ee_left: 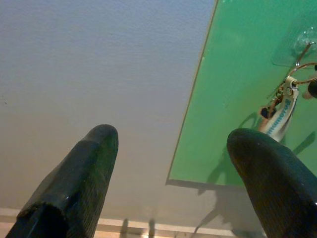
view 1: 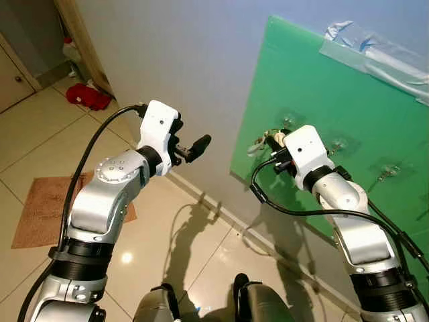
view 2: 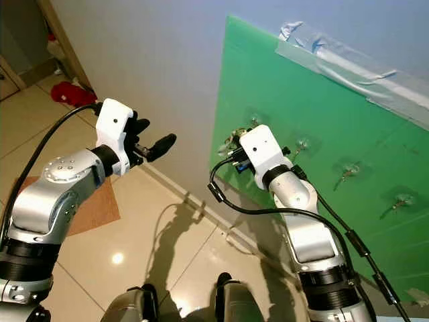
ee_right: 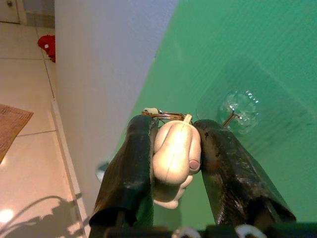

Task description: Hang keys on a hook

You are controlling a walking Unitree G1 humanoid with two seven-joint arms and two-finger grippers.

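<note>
So the keys point(ee_right: 173, 153) are pinched by their pale rubbery fob between the two black fingers of the right gripper point(ee_right: 173, 163), with the metal ring poking out ahead toward the wall. That grip makes sense to me: clamping the fob leaves the ring free to slip over something. The target looks like the clear stick-on hook point(ee_right: 237, 113) just beyond the ring on the green board point(view 1: 348, 100), close but not threaded yet as far as I can tell. In the left wrist view the ring and a dangling tag sit right below that hook. The board leans flat against the white wall point(view 1: 201, 60), taped along its top edge, and carries a row of these clear hooks running off to the robot's right. The left gripper point(view 1: 191, 149) is held up near the bare wall, fingers spread wide and holding nothing, probably just kept out of the way. Down on the tiled floor point(view 1: 40, 134) there's a brown mat point(view 1: 40, 208) and something red point(view 1: 87, 96) in the corner.
</note>
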